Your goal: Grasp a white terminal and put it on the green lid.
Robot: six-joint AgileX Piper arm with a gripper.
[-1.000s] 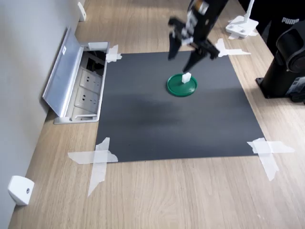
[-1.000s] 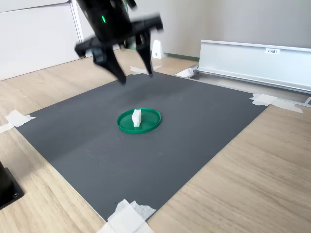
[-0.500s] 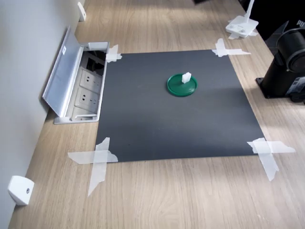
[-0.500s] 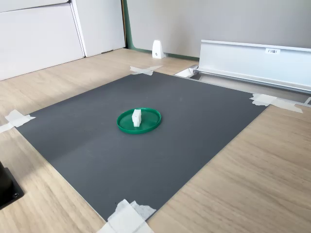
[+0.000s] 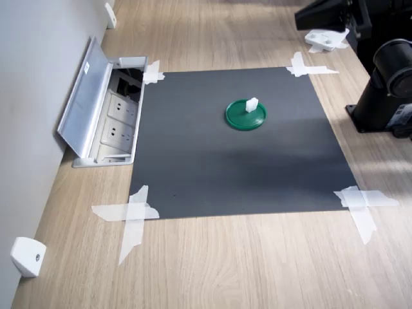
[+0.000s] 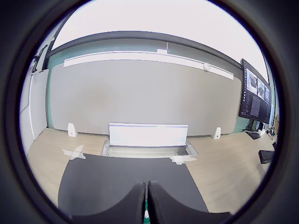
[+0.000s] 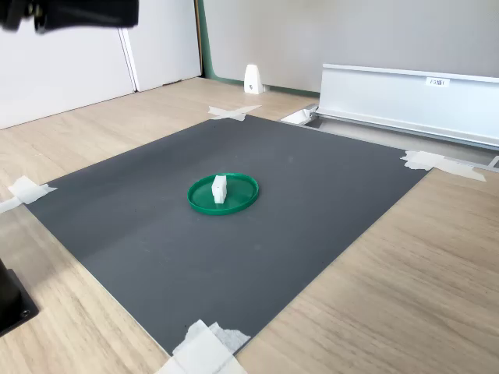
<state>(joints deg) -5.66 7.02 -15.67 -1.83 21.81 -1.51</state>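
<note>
We judge the placing done: the white terminal (image 5: 252,103) stands upright on the green lid (image 5: 245,116), on the dark mat (image 7: 234,234). Our tool (image 6: 145,205) shows its fingers pressed together, holding nothing. Only retreat remains. A second ago it hovered spread right above the lid.

You have a dark mat (image 5: 238,154) taped at its corners with white tape strips (image 5: 132,215) to the wooden surface (image 5: 257,264). At the first exterior view's left, an open socket box (image 5: 116,119) sits beside it, and a white wedge (image 5: 27,256) lies near the corner.
</note>
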